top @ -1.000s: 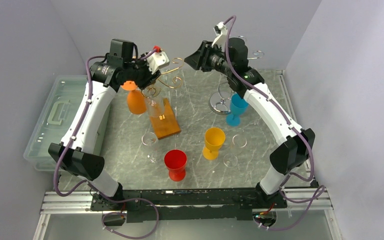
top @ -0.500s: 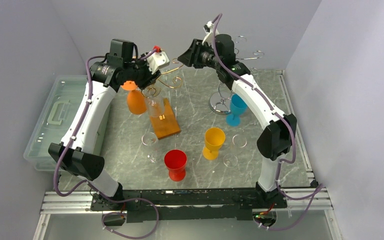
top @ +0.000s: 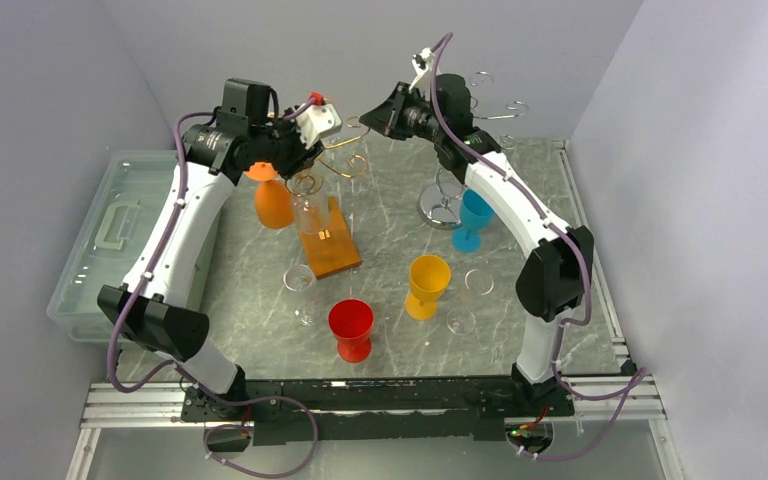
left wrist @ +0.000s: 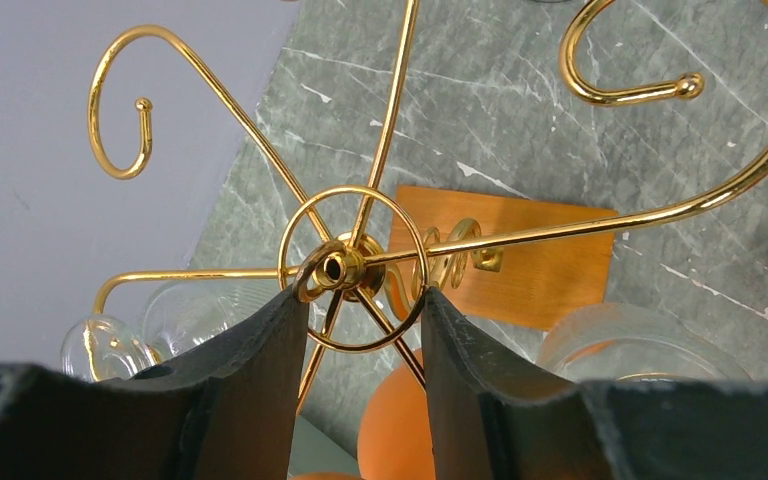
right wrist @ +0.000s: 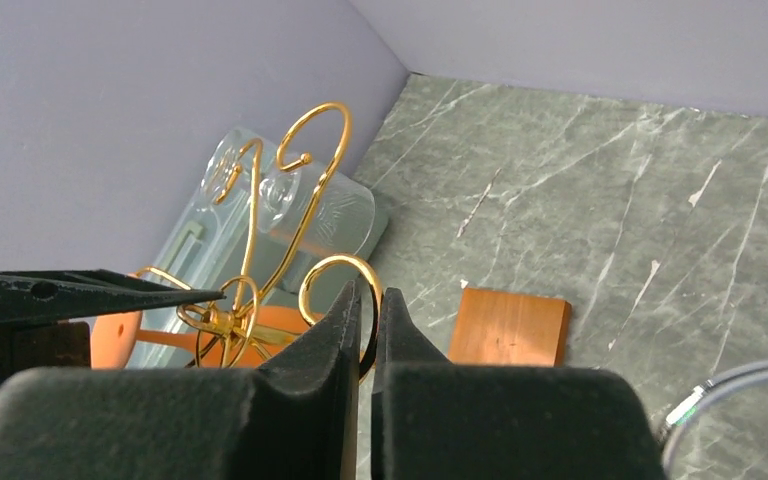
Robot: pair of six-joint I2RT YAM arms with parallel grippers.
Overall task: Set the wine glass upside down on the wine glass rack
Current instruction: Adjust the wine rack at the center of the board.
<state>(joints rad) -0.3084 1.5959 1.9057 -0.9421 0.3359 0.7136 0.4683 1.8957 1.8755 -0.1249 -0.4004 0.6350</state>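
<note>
My left end effector [left wrist: 365, 292] is clamped on the ring [left wrist: 354, 188] on top of the gold rack [left wrist: 343, 266]. My right end effector [right wrist: 370, 295] is squeezed together, maybe pinching a hook [right wrist: 332, 259], but I can't be sure. An orange glass [top: 273, 205] hangs upside down under my left one, so that bit looks done. The red glass [top: 351, 325], yellow glass [top: 428, 280] and blue glass [top: 476, 212] stand on the counter [top: 390, 200] below, not hung yet. Hooks curl close around both, and the wall [right wrist: 110, 120] is near, so there is little room.

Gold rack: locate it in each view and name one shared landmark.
Top external: gold rack, upper left of centre.
Left wrist: gold rack, hub at centre.
Right wrist: gold rack, left of centre.
Shared landmark: orange wooden base under it.
</note>
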